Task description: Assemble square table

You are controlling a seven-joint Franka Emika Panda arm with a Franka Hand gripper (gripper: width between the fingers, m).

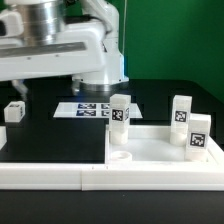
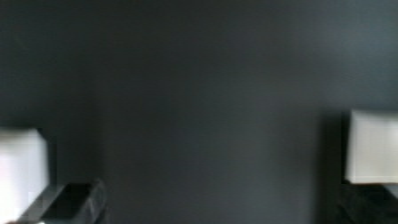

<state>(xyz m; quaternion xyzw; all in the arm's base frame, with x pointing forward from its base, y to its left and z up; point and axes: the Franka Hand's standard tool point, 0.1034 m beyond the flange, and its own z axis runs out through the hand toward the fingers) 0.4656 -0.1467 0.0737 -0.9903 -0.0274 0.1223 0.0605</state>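
Observation:
The white square slab [image 1: 155, 148] lies flat at the exterior view's right, inside the corner of the border rail, with a round socket [image 1: 120, 155] showing at its near left corner. Three white tagged legs stand upright on or just behind it: one [image 1: 120, 110] at its left, one [image 1: 181, 111] at the far right, one [image 1: 199, 133] nearer. A fourth leg [image 1: 14, 111] lies on its side alone at the far left. My gripper [image 1: 97, 88] hangs low over the black table to the left of the slab, mostly hidden by the arm. In the wrist view the gripper [image 2: 214, 212] is open and empty over the dark table.
The marker board [image 1: 90, 108] lies flat behind the slab, under the arm. The long white border rail [image 1: 60, 172] runs along the front. In the wrist view two blurred white shapes [image 2: 18, 165] [image 2: 374, 150] sit at either side; I cannot tell what they are.

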